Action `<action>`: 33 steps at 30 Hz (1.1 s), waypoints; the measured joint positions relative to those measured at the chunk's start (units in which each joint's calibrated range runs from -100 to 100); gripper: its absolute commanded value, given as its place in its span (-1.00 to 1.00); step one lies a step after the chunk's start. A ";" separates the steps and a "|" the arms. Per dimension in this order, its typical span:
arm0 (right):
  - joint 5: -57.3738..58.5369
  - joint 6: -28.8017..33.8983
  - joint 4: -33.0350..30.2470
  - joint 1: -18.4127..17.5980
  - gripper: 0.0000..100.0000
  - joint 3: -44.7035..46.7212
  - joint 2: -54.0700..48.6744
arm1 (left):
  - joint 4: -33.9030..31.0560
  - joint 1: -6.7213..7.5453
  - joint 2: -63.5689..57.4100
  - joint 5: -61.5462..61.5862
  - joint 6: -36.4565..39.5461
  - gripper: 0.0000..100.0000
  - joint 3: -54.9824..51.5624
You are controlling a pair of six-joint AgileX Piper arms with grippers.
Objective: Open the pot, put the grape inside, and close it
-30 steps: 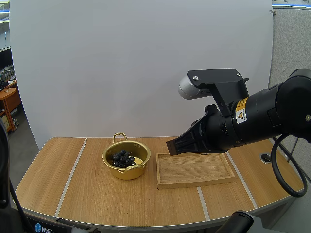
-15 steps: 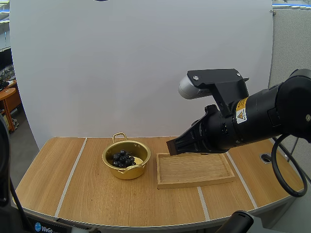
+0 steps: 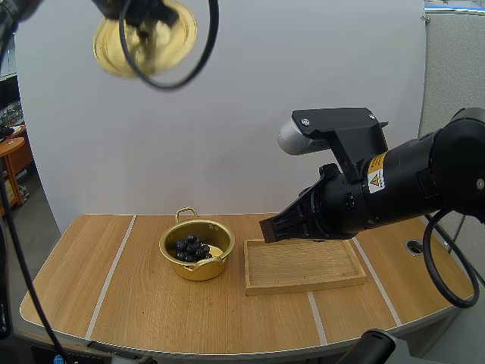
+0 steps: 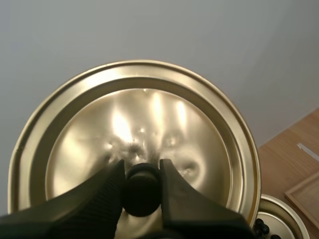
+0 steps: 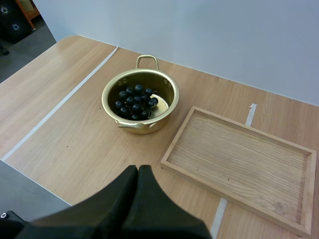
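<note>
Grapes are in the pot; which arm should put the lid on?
Left. The left gripper pinches the lid by its knob, held high, and the pot with the grapes stands open. The right gripper is shut on nothing.

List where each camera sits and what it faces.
High view: behind and above the arm bases, looking down over the table; right arm shows.
Left wrist view: behind the left gripper, facing the lid whose knob it pinches.
Right wrist view: behind the shut right gripper, facing down at pot and tray.
All share the pot of grapes.
</note>
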State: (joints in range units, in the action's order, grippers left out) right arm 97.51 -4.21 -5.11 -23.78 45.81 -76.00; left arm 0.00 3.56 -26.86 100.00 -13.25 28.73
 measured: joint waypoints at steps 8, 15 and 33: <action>0.20 0.00 0.00 0.00 -1.00 0.00 0.00 | 7.22 0.00 -0.25 0.00 -4.68 -1.00 -22.41; 0.53 0.00 0.00 0.00 -1.00 0.00 0.00 | 12.74 0.06 -0.13 -3.55 -9.95 -1.00 -42.70; 0.53 0.00 0.00 0.07 -1.00 0.00 0.00 | 13.36 0.06 17.44 -16.88 -13.02 -1.00 -50.94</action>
State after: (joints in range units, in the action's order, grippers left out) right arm 98.04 -4.21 -5.11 -23.71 45.81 -76.00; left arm 13.36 3.62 -9.42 83.12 -26.27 -22.21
